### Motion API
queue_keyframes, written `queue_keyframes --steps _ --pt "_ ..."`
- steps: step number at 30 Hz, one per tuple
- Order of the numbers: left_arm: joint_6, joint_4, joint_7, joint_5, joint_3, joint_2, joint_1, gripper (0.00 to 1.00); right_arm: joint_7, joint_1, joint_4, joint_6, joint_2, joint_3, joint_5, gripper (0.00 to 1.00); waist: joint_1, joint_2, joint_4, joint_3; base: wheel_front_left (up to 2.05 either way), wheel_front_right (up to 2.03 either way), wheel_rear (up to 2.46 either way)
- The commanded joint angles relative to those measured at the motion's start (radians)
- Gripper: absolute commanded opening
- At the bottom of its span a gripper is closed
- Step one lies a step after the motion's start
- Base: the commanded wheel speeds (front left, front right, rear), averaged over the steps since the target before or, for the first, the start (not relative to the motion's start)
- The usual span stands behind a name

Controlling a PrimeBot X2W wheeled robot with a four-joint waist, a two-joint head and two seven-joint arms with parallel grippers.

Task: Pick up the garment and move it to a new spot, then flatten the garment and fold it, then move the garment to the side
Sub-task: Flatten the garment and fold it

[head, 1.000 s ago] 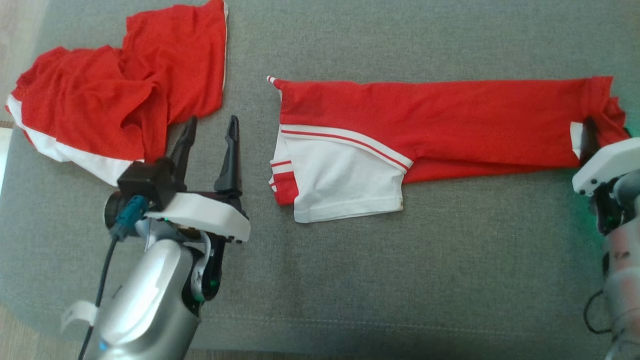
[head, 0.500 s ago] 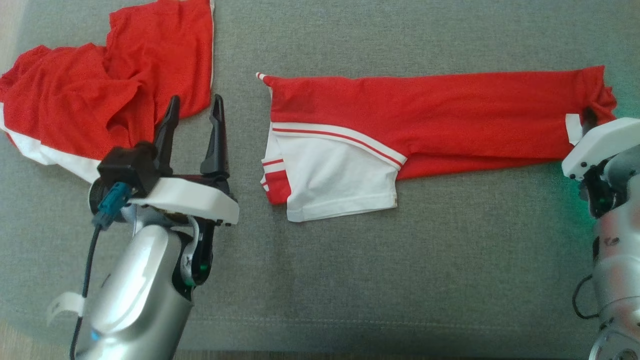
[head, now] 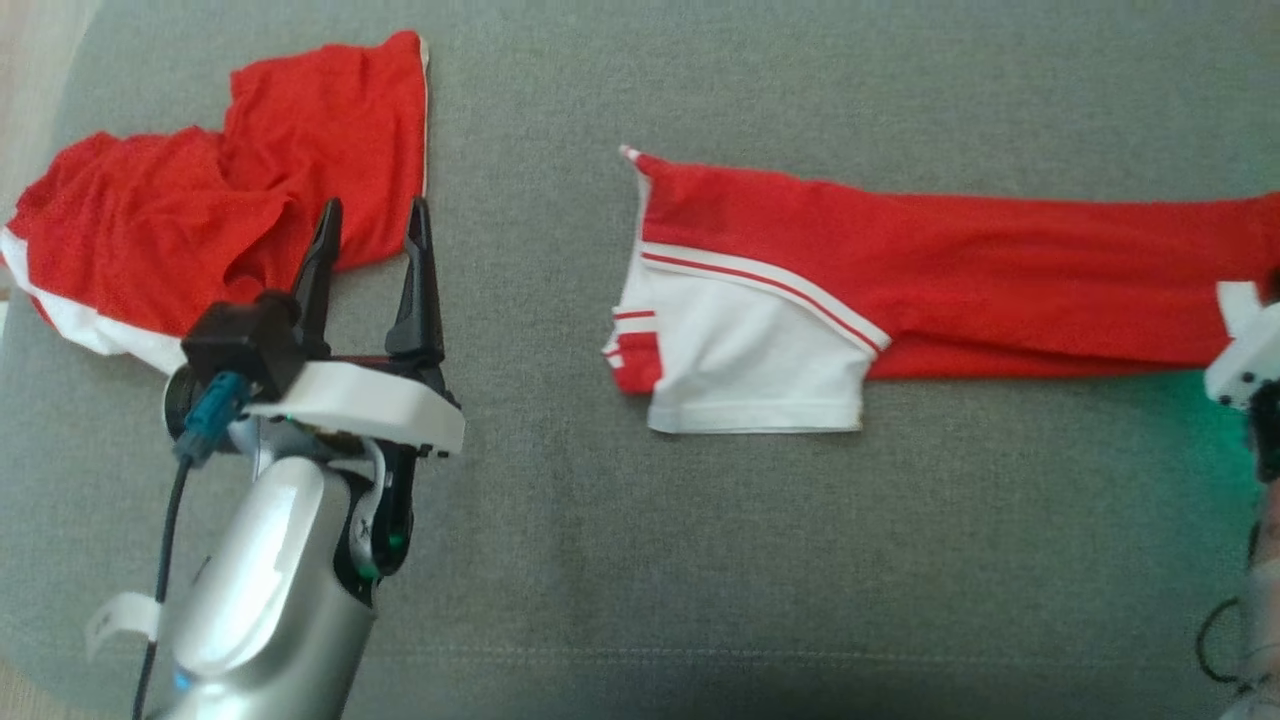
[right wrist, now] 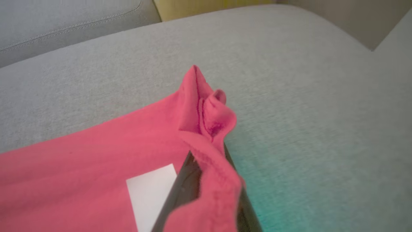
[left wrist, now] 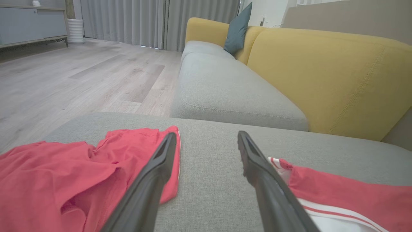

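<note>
Pinches with the right fingers (right wrist: 182, 190) the bunched end of the long red jersey garment (head: 900, 290) with white striped panel, stretched flat across the grey fabric cushion (head: 700, 560). Holds the left fingers (head: 418, 290) spread wide and empty over the cushion, between that garment and a crumpled red-and-white cloth (head: 150, 230) at left
</note>
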Motion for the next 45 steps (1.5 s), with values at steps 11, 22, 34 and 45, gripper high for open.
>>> queue_keyframes --steps 11,22,34,45 --pt "0.000 -0.020 -0.008 0.012 0.043 -0.001 0.053 1.00 -0.001 0.009 -0.185 -0.001 0.075 -0.040 -0.138 0.00 0.0000 0.0000 -0.030 -0.112 0.00 0.00 0.00" --pt "0.006 -0.022 -0.008 0.005 0.039 -0.012 0.115 1.00 0.102 0.038 -0.278 -0.001 0.127 0.257 0.172 0.00 0.0000 0.0000 -0.024 -0.191 0.00 0.00 0.00" --pt "0.004 -0.019 -0.004 0.002 0.015 -0.023 0.122 1.00 -0.034 0.062 -0.175 -0.001 0.127 0.661 0.625 0.00 0.0000 0.0000 0.035 -0.185 0.00 0.00 0.00" --pt "0.001 -0.003 0.000 0.001 -0.007 -0.031 0.118 1.00 -0.260 -0.015 0.092 -0.001 0.127 0.997 0.915 0.00 0.0000 0.0000 0.113 -0.170 0.00 0.00 0.00"
